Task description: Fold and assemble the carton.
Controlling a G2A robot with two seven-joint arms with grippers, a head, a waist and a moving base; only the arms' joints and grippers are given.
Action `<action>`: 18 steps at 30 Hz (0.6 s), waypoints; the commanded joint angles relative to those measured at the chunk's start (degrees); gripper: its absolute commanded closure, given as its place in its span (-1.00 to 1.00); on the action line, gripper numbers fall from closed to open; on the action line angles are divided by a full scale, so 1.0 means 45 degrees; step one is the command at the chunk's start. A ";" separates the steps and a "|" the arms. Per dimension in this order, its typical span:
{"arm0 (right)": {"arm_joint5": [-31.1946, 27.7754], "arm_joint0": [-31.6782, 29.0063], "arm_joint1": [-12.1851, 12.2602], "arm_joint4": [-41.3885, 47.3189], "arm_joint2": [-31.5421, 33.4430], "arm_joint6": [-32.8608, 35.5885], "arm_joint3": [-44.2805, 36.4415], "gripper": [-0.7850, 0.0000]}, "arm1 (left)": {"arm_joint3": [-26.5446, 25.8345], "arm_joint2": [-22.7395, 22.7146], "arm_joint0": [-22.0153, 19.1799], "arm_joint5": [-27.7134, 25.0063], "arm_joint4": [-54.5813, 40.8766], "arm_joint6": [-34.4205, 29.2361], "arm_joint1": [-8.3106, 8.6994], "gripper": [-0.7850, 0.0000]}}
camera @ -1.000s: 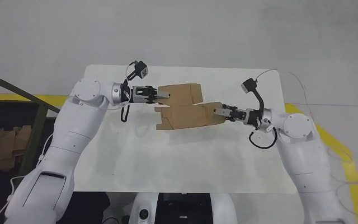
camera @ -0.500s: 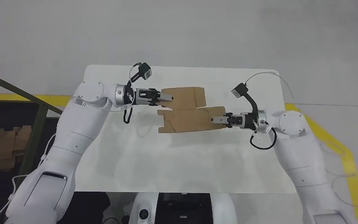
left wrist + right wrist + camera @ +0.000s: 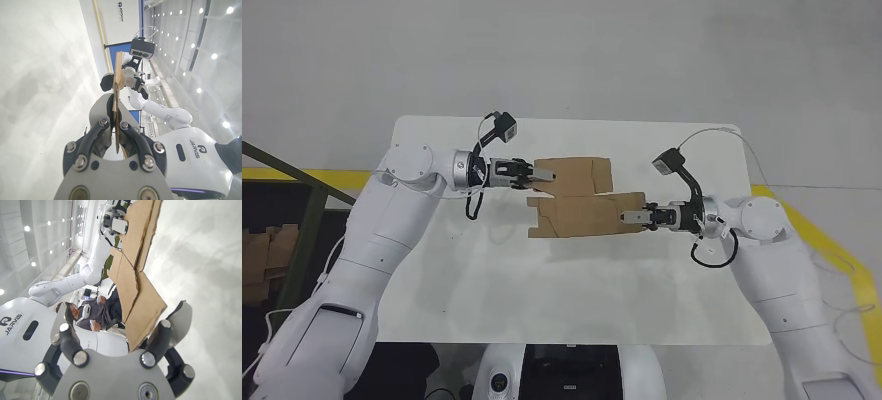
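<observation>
- Right now the carton [image 3: 582, 212] is a flat, creased sheet, spanning btwn the two arms over the middle of the table [image 3: 572, 300]. It's held up in the air at claw height, well clear of the table.
- L claw [image 3: 114, 106] is pinched tight on one end of the cardboard, seen edge-on in its own cam.
- R claw [image 3: 122, 308] is spread wide, w/ the opposite corner poking in btwn the fingers. One finger lies close under the board and the other is well apart, so no grip there.
- Progress, my read: early. Panels show creases but nothing stands up: no walls, no closed bottom. Opening it into a box, folding flaps and tucking are all left.
- Around: brown cardboard stack [image 3: 267, 262] down off the table's L side, well apart, and a yellow floor stripe [image 3: 302, 175] behind it.
- In the way, I'd say: mostly the L claw itself, sitting on layers that have to part.
</observation>
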 commanded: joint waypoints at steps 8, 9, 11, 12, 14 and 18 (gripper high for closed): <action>0.0046 0.0138 0.0039 -0.0031 -0.0255 -0.0134 0.0170 -0.91 | -0.0051 0.0125 -0.0048 0.0031 -0.0024 0.0095 -0.0037 1.00; 0.0035 0.0150 0.0044 -0.0023 -0.0276 -0.0143 0.0189 -0.83 | -0.0046 0.0130 -0.0052 0.0029 -0.0025 0.0096 -0.0038 1.00; 0.0038 0.0170 0.0055 -0.0011 -0.0315 -0.0168 0.0237 -0.66 | -0.0036 0.0134 -0.0052 0.0024 -0.0032 0.0129 -0.0041 1.00; 0.0040 0.0181 0.0060 0.0002 -0.0332 -0.0183 0.0245 -0.23 | -0.0038 0.0137 -0.0052 0.0023 -0.0032 0.0135 -0.0042 1.00; 0.0062 0.0207 0.0073 -0.0021 -0.0372 -0.0186 0.0264 0.06 | -0.0034 0.0144 -0.0055 0.0047 -0.0017 0.0137 -0.0041 1.00; 0.0098 0.0265 0.0099 -0.0084 -0.0457 -0.0171 0.0245 0.22 | -0.0023 0.0150 -0.0049 0.0054 -0.0007 0.0136 -0.0039 1.00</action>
